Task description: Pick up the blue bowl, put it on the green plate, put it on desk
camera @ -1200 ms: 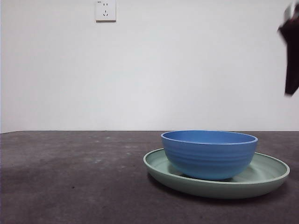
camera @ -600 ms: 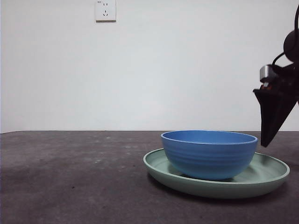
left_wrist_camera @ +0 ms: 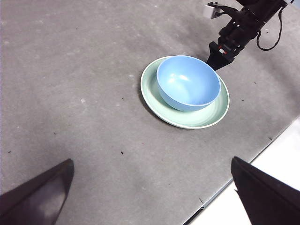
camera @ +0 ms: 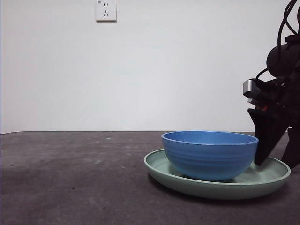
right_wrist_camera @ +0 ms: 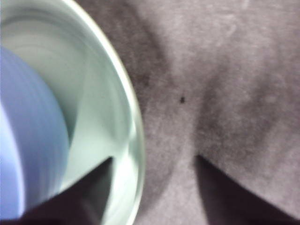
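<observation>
Seemingly already nested, the one round, ridged medium-blue bowl (camera: 210, 155) sits inside the one wide, shallow, glossy mint-green plate (camera: 267, 174) on the dark grey-brown speckled surface (camera: 70, 178) in the front view, with a white wall socket (camera: 106, 10) high behind. At the right edge of that view the right end effector (camera: 276, 152) hangs low beside the bowl, one dark jaw tip over the plate's floor just beside the bowl's wall, the other outside the rim. From the left wrist view, the bowl (left_wrist_camera: 188, 82) and plate (left_wrist_camera: 161, 105) are one of each, well apart from the left end effector (left_wrist_camera: 154, 187), whose two jaws stand wide apart and hold nothing; it waits high above the surface. The right end effector (left_wrist_camera: 218, 57) shows there too, at the plate's far edge. From the right wrist view, blurred, the right end effector (right_wrist_camera: 154, 161) has its jaws spread open and straddles the plate's rim (right_wrist_camera: 133, 122), one jaw inside over the green floor, one over the bare surface, with the bowl (right_wrist_camera: 28, 140) beside the inner jaw. My judgement: closing here would pinch the plate's rim and not the bowl, so the glossy plate could tilt in a thin one-sided grip and let the loose bowl slide or tip off.
</observation>
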You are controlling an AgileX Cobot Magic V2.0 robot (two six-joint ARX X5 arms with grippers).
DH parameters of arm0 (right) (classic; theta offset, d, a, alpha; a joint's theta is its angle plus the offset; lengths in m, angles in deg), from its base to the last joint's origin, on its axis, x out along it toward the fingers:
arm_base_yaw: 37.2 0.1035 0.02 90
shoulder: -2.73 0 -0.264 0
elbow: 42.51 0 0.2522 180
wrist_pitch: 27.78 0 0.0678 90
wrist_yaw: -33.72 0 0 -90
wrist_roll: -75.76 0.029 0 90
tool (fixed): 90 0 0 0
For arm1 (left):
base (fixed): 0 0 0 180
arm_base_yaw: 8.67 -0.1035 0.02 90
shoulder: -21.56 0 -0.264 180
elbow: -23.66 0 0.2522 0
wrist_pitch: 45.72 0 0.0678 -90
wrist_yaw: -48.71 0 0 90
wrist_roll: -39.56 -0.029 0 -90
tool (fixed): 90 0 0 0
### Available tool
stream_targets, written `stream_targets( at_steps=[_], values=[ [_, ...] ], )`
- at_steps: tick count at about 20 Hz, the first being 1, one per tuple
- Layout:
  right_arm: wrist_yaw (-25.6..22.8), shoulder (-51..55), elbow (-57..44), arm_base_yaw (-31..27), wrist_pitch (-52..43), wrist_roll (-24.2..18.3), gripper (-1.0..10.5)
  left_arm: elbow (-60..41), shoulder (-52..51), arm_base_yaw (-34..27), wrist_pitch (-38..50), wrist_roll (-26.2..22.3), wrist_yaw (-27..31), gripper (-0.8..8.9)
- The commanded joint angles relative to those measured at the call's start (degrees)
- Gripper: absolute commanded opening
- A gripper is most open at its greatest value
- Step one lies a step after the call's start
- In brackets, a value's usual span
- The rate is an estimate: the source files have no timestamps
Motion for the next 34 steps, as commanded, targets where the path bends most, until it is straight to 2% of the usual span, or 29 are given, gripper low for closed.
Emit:
stream_targets(
  at_steps=[1,5,9,11,17,20,27,34],
  values=[
    [0.2,-1.4,0.4,0.3,-0.3,-0.4,1.8,0.5,0.2,0.3,0.5,-0.2,0.3,7.80],
    [0.3,-1.4,0.4,0.6,-0.3,-0.4,1.1,0.5,0.2,0.3,0.6,-0.2,0.3,7.80],
    [0.5,-1.4,0.4,1.3,0.5,0.0,0.9,0.5,0.2,0.3,0.6,-0.3,0.3,7.80],
    [0.3,-1.4,0.4,1.5,0.5,0.0,0.1,0.5,0.2,0.3,0.6,-0.3,0.3,7.80],
    [0.8,-1.3,0.8,1.3,0.5,1.6,0.1,0.5,0.2,0.3,0.6,0.0,0.3,7.80],
    [5.0,-1.3,2.8,1.4,1.2,3.6,0.1,0.5,0.2,0.3,0.6,-0.1,0.3,7.80],
    [5.2,-1.3,10.6,7.3,3.3,9.0,0.1,0.5,0.2,0.3,0.6,-0.1,0.3,7.80],
    [4.3,-3.0,11.6,15.7,-4.0,18.1,0.1,0.5,0.2,0.3,0.7,-0.1,0.3,7.80]
  ],
)
